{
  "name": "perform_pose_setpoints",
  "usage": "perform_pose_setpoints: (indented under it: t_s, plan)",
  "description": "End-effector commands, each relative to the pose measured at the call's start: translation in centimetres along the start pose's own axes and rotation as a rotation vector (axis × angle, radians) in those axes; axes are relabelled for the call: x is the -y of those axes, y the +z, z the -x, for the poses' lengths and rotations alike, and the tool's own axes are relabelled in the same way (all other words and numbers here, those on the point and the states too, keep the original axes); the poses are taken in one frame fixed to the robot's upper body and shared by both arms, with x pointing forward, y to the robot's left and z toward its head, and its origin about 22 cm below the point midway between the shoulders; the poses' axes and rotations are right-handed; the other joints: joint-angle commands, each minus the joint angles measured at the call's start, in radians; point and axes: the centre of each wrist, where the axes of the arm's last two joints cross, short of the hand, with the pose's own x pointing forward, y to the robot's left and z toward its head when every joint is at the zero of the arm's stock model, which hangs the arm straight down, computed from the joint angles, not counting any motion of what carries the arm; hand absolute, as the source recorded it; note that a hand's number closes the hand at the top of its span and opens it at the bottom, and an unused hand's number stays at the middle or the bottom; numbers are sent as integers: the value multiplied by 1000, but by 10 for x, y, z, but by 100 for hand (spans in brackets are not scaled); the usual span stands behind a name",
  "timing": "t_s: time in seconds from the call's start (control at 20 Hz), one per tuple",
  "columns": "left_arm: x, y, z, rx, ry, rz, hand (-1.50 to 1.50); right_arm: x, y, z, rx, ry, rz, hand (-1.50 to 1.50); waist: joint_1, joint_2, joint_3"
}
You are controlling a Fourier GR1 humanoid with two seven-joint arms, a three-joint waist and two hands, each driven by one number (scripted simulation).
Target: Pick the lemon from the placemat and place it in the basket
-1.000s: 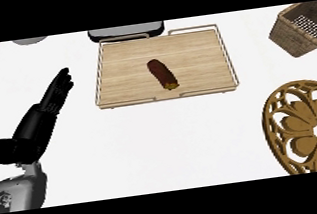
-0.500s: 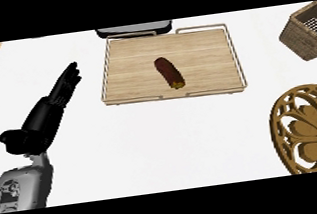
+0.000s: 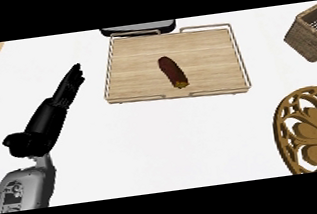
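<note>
Left hand (image 3: pixel 57 104) open, fingers straight, at frame left, holding nothing.
Dark reddish-brown elongated item (image 3: pixel 173 71) lies on light wooden tray (image 3: pixel 207 57), upper centre; woven wicker basket (image 3: pixel 315 32) upper right; ornate round wooden placemat (image 3: pixel 314 129) lower right.

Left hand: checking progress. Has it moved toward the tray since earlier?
No. The left hand keeps the same gap from the left edge of the wooden tray; the whole view shifted.

Bright, even light falls on my counter (image 3: pixel 165 138); no glare anywhere. Only a faint, soft shadow hugs the wooden tray (image 3: pixel 177 56) along its six o'clock edge.
</note>
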Motion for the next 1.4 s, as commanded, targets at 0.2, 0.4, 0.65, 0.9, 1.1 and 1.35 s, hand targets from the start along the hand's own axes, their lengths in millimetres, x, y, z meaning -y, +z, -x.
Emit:
perform_pose_setpoints:
  t_s: [0.2, 0.4, 0.65, 0.9, 1.1, 1.35]
  plan:
    - [-4, 2, -1, 9, 1, -10, 0, -20, -17, 51, -35, 11, -19, 150, 0, 5, 3]
    - [7, 0, 2, 5, -19, -7, 0, -24, -23, 63, 21, 10, 45, 150, -4, 8, 4]
    - [7, -14, -11, 15, -1, -2, 0, -45, -33, 82, 50, 58, 66, 150, -5, 11, 5]
    - [-8, 0, 2, -7, -5, 6, 0, -54, -40, 93, 18, -77, 203, -150, 5, 11, 4]
    - [8, 1, 6, -11, 8, 12, 0, -42, -40, 84, 50, -26, 183, -150, 1, 11, 4]
    - [12, -2, 4, 2, 7, -5, 0, -39, -46, 76, 107, -49, 169, -150, -4, 11, 5]
